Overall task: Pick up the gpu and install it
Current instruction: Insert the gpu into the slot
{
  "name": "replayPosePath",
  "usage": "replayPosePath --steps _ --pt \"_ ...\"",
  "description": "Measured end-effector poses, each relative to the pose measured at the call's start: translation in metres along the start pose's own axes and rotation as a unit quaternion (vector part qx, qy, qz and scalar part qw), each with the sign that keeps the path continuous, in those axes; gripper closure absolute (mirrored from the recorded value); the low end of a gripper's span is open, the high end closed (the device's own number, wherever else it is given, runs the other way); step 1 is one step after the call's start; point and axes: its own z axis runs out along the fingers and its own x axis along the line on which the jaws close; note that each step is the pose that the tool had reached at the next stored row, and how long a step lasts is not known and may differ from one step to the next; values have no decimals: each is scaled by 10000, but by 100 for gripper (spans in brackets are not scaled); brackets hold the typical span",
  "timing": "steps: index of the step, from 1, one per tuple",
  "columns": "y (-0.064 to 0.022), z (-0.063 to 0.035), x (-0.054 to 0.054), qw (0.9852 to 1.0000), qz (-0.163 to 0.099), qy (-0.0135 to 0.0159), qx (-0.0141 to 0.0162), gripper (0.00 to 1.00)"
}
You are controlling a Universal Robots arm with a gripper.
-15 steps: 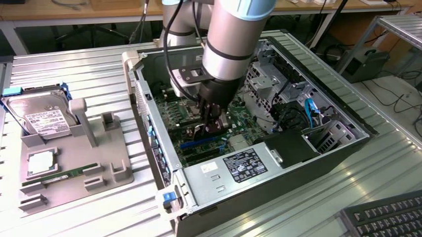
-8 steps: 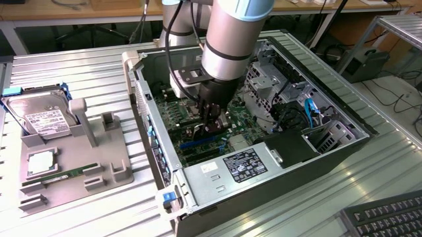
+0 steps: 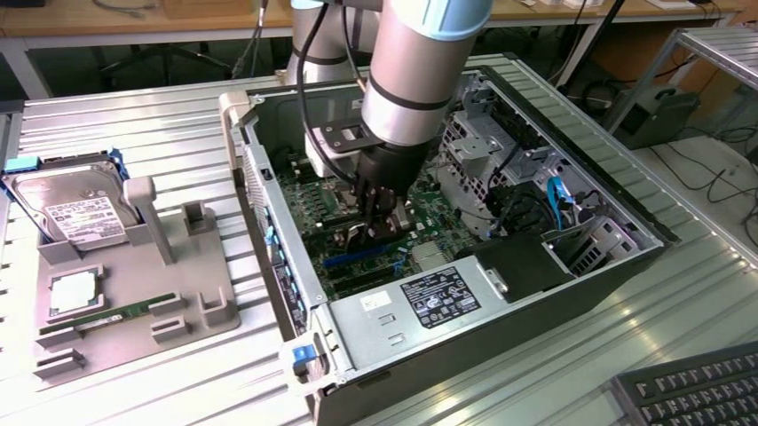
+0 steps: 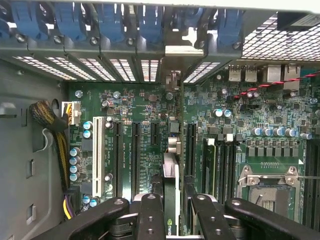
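My gripper (image 3: 379, 217) reaches down inside the open computer case (image 3: 616, 257), low over the green motherboard (image 4: 250, 115). It is shut on the gpu (image 4: 171, 185), which the wrist view shows edge-on between the black fingers (image 4: 150, 212). The card runs toward the case's rear wall, and its silvery-tan end bracket (image 4: 174, 51) sits among the blue slot clips. It hangs in line with a blue expansion slot (image 4: 190, 150); whether its edge touches the slot is hidden. In the exterior view the gpu (image 3: 359, 238) shows just below the fingers.
A grey fixture tray (image 3: 130, 302) lies at the exterior view's left, carrying a silver hard drive (image 3: 77, 213), a processor chip (image 3: 71, 293) and a green RAM stick (image 3: 113, 317). The power supply (image 3: 438, 293) fills the case's near end. A keyboard (image 3: 698, 390) lies near the lower right corner.
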Motion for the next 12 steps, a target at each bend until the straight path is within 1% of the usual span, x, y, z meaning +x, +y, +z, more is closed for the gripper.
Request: replayPosePath --steps 12 --pt "15 43 5 10000 12 7 -1 74"
